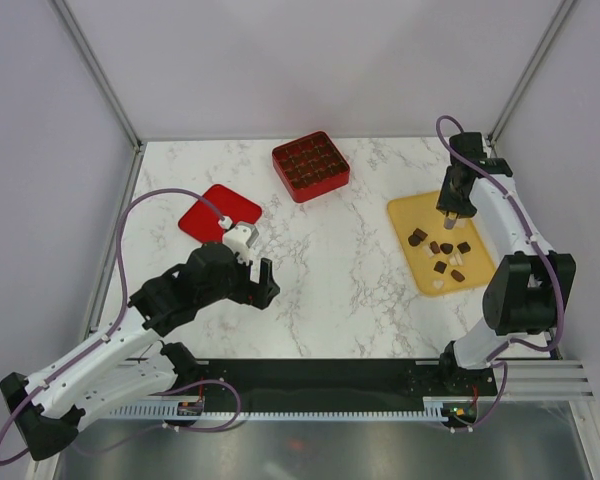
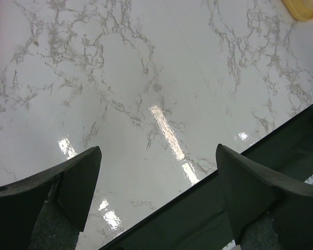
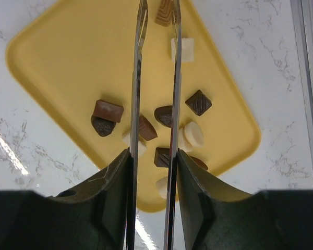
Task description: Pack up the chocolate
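I judge the tiny brown and cream chocolate squares [image 3: 199,102] light and brittle, best pinched across flat sides; the right gripper [image 3: 157,4] is not clamped.

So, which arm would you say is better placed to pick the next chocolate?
Right: the right gripper hangs over the yellow tray of chocolates; the left gripper is open over the marble table, far off.

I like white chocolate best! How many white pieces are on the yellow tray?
5 white pieces: a square one far up the yellow tray, two mid-tray, one half behind the left pincer, one by the rim. Others may be hidden.
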Robot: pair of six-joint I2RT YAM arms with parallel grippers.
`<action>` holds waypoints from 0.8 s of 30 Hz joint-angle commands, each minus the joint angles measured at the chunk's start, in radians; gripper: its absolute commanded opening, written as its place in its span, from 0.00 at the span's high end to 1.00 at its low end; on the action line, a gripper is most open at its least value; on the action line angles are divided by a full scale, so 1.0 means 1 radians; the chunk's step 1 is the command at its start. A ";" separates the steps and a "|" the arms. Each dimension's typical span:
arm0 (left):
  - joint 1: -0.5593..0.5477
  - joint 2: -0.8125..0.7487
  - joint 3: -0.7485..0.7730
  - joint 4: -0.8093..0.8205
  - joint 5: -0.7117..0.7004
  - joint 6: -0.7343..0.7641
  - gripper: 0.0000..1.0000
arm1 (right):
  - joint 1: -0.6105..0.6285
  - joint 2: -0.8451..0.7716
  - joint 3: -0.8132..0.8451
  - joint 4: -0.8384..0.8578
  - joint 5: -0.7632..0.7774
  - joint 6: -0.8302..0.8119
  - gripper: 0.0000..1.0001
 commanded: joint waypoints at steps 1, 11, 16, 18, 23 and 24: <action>-0.002 -0.011 0.017 0.044 -0.036 0.008 0.02 | -0.053 0.011 -0.020 0.035 -0.018 0.009 0.54; -0.002 0.006 0.014 0.041 -0.034 0.011 0.02 | -0.077 0.032 -0.045 0.077 -0.093 0.029 0.50; -0.002 0.007 0.011 0.043 -0.029 0.013 0.02 | -0.102 0.029 -0.088 0.107 -0.092 0.018 0.50; -0.002 0.009 0.011 0.043 -0.029 0.011 0.01 | -0.112 0.032 -0.100 0.117 -0.100 0.015 0.50; -0.002 0.015 0.014 0.041 -0.034 0.013 0.02 | -0.117 0.044 -0.099 0.140 -0.121 0.005 0.54; -0.002 0.015 0.014 0.041 -0.043 0.011 0.02 | -0.117 0.043 -0.097 0.139 -0.124 0.005 0.55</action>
